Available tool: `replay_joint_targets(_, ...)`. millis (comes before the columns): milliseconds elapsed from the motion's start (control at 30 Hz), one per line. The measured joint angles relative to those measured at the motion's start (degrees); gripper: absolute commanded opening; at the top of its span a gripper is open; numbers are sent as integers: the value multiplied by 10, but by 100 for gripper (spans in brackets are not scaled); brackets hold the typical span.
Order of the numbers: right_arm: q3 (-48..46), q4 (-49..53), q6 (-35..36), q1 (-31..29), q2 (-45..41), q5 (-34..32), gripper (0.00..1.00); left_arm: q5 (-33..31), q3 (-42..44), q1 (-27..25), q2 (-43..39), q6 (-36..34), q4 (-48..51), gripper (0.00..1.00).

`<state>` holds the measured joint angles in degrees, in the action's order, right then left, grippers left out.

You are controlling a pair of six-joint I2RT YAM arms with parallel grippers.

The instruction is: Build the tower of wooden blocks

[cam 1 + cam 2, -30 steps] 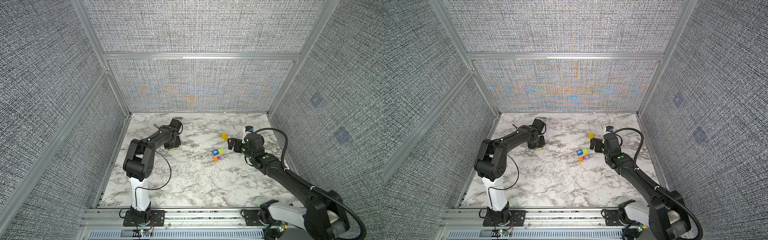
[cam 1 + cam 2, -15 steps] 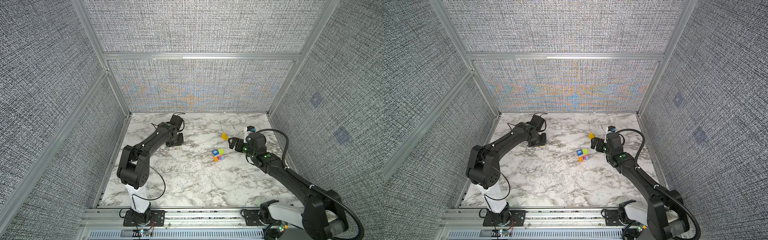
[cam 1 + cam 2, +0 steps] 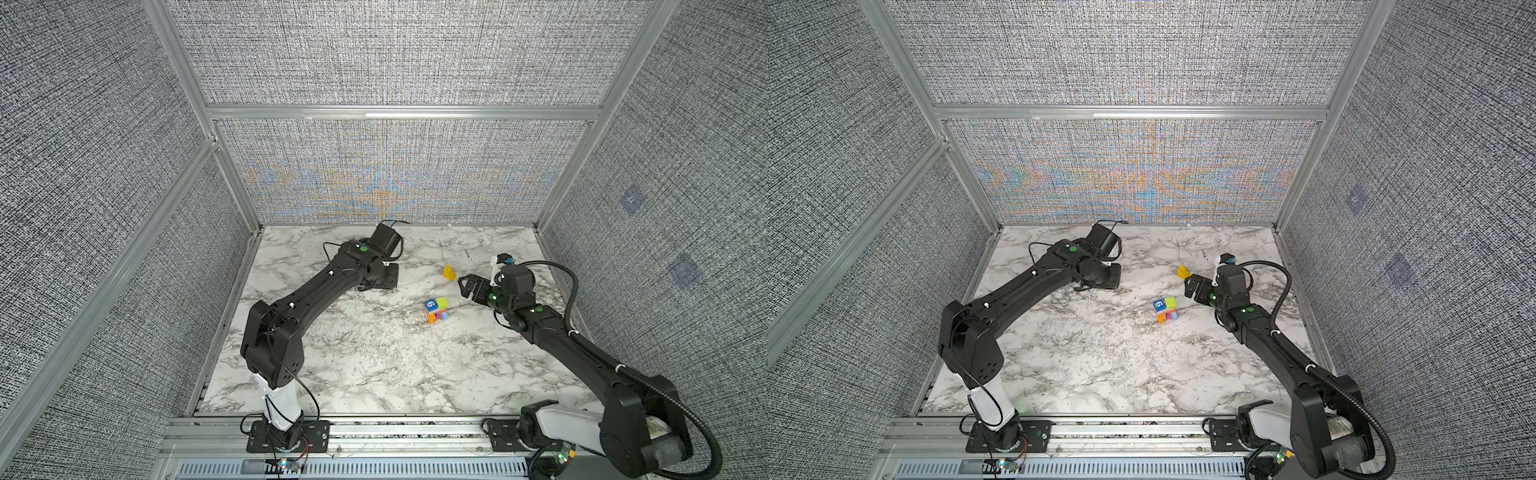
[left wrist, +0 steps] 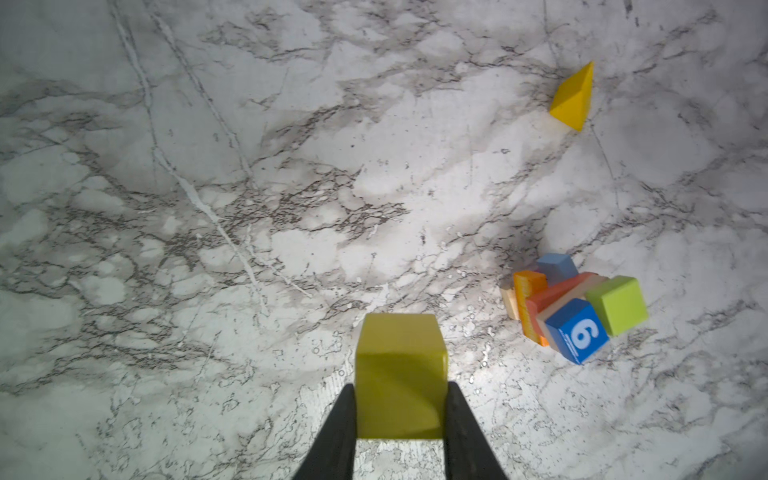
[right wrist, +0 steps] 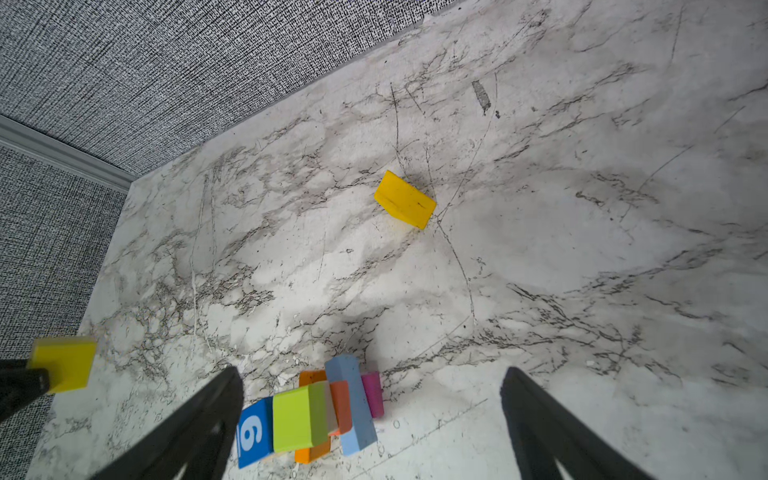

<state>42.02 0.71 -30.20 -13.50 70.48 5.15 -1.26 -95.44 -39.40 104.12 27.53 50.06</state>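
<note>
While the marble tabletop (image 3: 374, 365) carries only a short stack, I log the build as partway done. The left arm reaches toward the back of the table, left of the stack. The left gripper (image 4: 401, 390) pinches a yellow cube (image 4: 401, 365) between its jaws; the cube appears lifted off the surface and is well apart from the stack. The right gripper (image 5: 372, 372) hovers just beside the tower, jaws spread wide, holding nothing.

The tower (image 3: 436, 309) stands right of centre in both top views. Orange, light blue and magenta pieces sit low, with flat bars across them. A blue numbered cube (image 4: 577, 332) and a lime green cube (image 4: 619, 305) sit side by side on top. How many pieces make up the base I cannot tell.

Left to do, by my reading:
- carry the yellow cube across and seat it on the top pair;
- fetch the yellow wedge (image 3: 449, 273), which lies loose on the table beyond the tower, near the right gripper.

No other loose blocks show.
</note>
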Motion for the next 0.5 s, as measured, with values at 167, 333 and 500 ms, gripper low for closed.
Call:
replay_joint_targets(167, 0, 0, -6, 5, 3, 0, 99, 2, -35, -34, 22, -1, 8, 27)
replay_joint_targets(333, 0, 5, -11, 15, 12, -2, 99, 4, -68, -64, 49, -1, 11, 27)
replay_joint_targets(500, 0, 5, -16, 20, 14, -2, 99, 3, -99, -83, 73, -1, 14, 27)
